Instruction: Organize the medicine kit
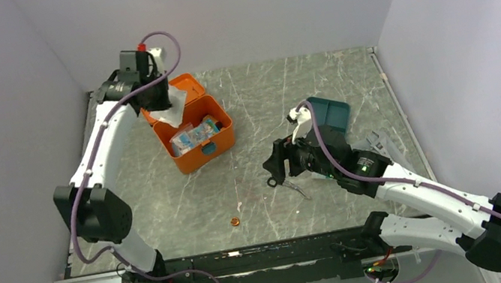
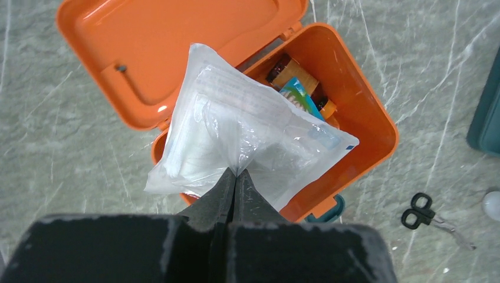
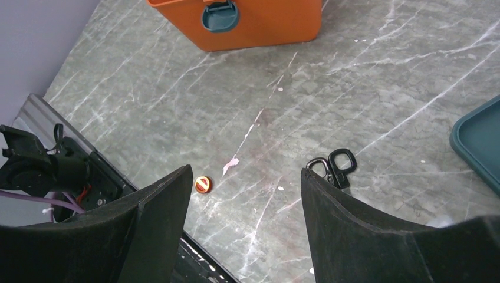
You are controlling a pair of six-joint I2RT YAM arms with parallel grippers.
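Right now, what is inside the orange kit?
A few colourful packets show in the kit. The clear pouch in the left gripper hangs over part of the kit.

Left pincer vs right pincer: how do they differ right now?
The left pincer is shut on a clear plastic packet; the right pincer is open and empty. The left pincer hangs over the open medicine kit; the right pincer hangs over the table near the scissors. Both are black.

Our left arm stretched far forward, left gripper pinching plastic pouch; our right gripper raised, jaws apart.
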